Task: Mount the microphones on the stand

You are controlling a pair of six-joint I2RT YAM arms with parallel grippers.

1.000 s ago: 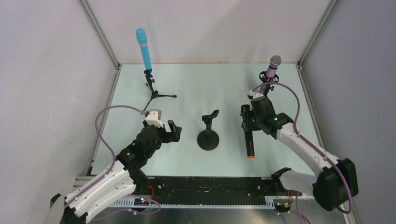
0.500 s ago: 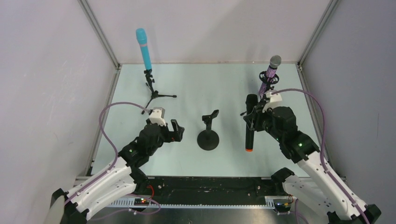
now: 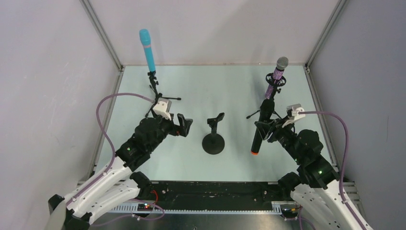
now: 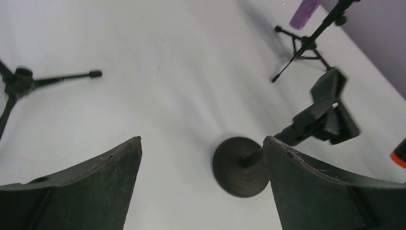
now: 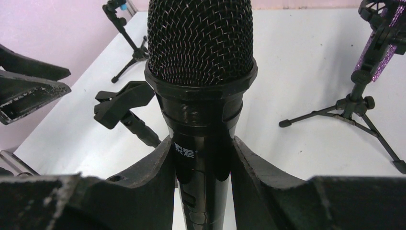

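My right gripper [image 3: 266, 128] is shut on the black microphone [image 3: 258, 127], which hangs above the table, head up and orange end [image 3: 252, 152] down. In the right wrist view its mesh head [image 5: 201, 43] rises between my fingers [image 5: 155, 167]. The empty round-base stand [image 3: 213, 142] with its clip [image 3: 218, 118] stands mid-table, left of that mic. My left gripper [image 3: 184, 125] is open, just left of this stand; its base [image 4: 238, 167] shows by my right finger [image 4: 306, 187]. The light blue microphone [image 3: 147, 50] and the purple microphone [image 3: 276, 76] sit upright on tripod stands.
The blue mic's tripod [image 3: 155, 93] stands at the back left, behind my left arm. The purple mic's tripod [image 3: 269, 106] stands at the back right, close behind the held mic. Grey walls and metal rails enclose the table on three sides.
The right arm has lifted the black microphone higher and turned it. The left gripper has moved back and slightly right, towards the round-base stand, still open.
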